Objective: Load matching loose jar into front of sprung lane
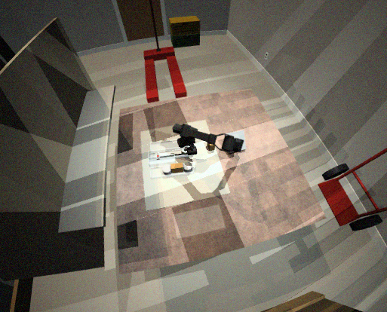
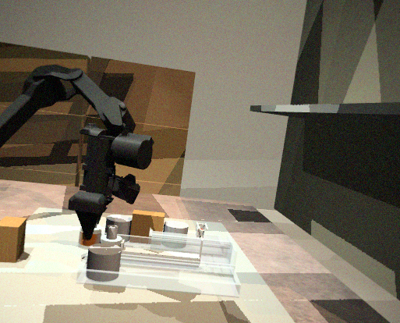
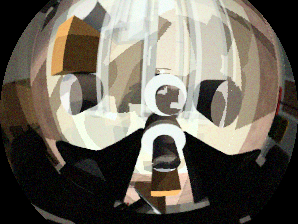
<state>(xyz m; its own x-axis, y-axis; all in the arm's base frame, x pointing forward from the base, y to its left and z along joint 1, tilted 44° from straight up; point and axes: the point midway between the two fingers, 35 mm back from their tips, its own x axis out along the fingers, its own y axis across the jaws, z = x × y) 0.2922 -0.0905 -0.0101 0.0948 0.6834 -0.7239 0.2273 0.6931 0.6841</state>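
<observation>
My gripper (image 2: 87,237) (image 3: 162,133) is shut on a jar (image 2: 95,239) (image 3: 176,134) with a white shoulder and an orange lower body. It holds this jar low, just outside the front end of the clear sprung lane (image 2: 160,255). The lane jar (image 2: 111,240) (image 3: 151,95), with a white shoulder and a narrow grey top, stands at the lane's front end, directly ahead of the held jar. In the wrist view the two jars are in line and nearly touch; any gap is hard to tell. The pusher plate behind the lane jar and the low front stop are too small to make out.
Grey jars (image 2: 103,264) (image 2: 118,227) (image 3: 218,100) (image 3: 75,95) stand in the side lanes, left and right of the lane jar. A wooden block (image 2: 148,226) (image 3: 77,50) and another grey jar (image 2: 175,232) stand further back. A loose wooden block (image 2: 8,239) stands behind the gripper.
</observation>
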